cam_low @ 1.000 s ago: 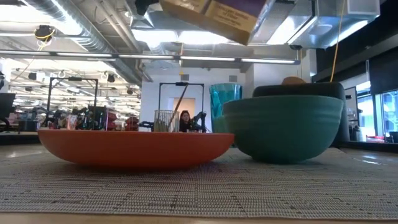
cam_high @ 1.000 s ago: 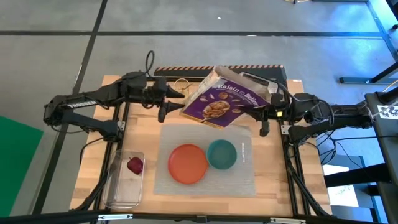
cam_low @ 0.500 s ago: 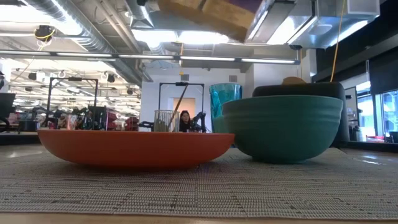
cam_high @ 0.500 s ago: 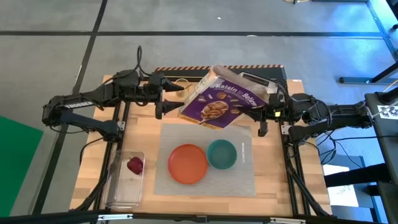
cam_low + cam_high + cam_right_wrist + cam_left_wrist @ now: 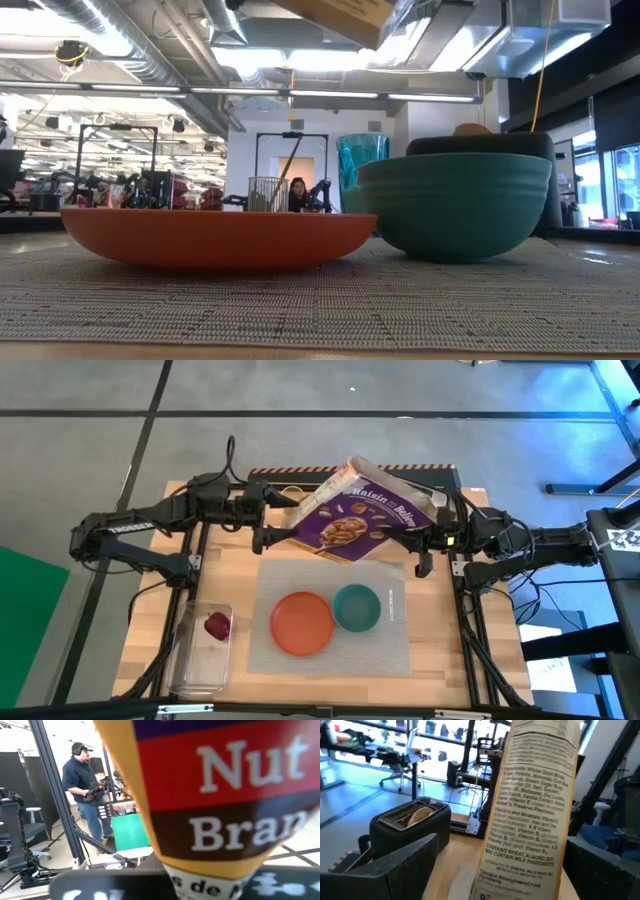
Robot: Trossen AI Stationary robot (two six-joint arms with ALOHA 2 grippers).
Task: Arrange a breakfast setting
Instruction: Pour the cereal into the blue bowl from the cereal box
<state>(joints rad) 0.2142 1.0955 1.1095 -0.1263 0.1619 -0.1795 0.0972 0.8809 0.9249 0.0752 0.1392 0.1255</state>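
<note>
The purple cereal box [image 5: 360, 515] hangs tilted above the table's far middle; its underside shows at the top of the low view [image 5: 335, 10]. My right gripper [image 5: 422, 545] is shut on its right end. My left gripper [image 5: 262, 525] is open, its fingers standing on either side of the box's left narrow side [image 5: 530, 815]. The orange plate [image 5: 302, 623] and teal bowl [image 5: 356, 608] rest side by side on the grey placemat [image 5: 395, 645]. The dark red fruit [image 5: 216, 625] lies in a clear tray [image 5: 198, 665]. The green cup [image 5: 360, 158] stands behind the bowl. The spoon is not in view. My right gripper holds the cereal box by its right end [image 5: 412, 532], coming level from the table's right side. The box covers the middle and right of the right wrist view [image 5: 225, 820] and hides the fingers on it. The box is lifted clear and tilted. My left gripper: I cannot tell whether a finger touches the box.
The black toaster [image 5: 412, 822] stands at the table's far edge with something tan in its slot; it also shows behind the bowl in the low view [image 5: 480, 145]. A person stands in the room beyond [image 5: 87, 795].
The cereal box has risen and tipped: its underside has climbed almost out of the low view's top, and in the high view its far upper corner has swung farther toward the far edge. Plate, bowl and fruit have stayed put.
</note>
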